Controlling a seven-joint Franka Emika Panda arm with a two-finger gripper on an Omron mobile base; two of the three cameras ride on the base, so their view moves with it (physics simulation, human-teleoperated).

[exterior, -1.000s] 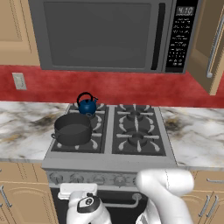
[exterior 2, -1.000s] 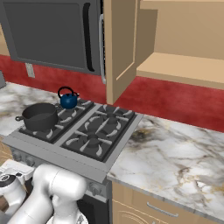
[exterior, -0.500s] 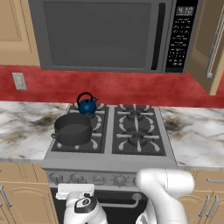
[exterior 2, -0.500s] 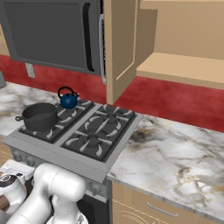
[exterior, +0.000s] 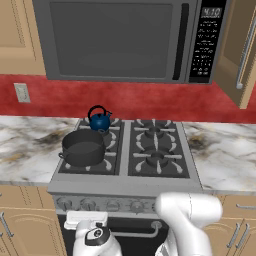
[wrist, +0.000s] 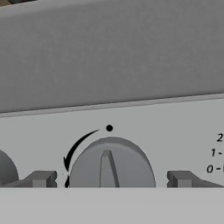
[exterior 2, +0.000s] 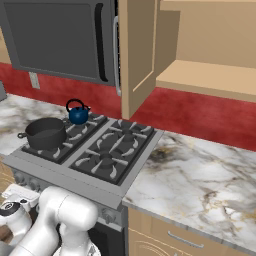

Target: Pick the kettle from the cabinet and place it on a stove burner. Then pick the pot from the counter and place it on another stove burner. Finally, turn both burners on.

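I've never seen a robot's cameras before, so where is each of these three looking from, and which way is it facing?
Left base view: behind the arm's left, looking down on the range; arm at lower right.
Right base view: behind its right, same range; arm at lower left.
Hand view: close on a front knob, fingertips straddling it.
Both base views share the kettle and pot on left burners.

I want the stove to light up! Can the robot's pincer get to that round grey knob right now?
Probably yes. In the hand view the round grey knob on the steel stove front sits straight ahead, with one dark fingertip on each side of it and nothing blocking it.
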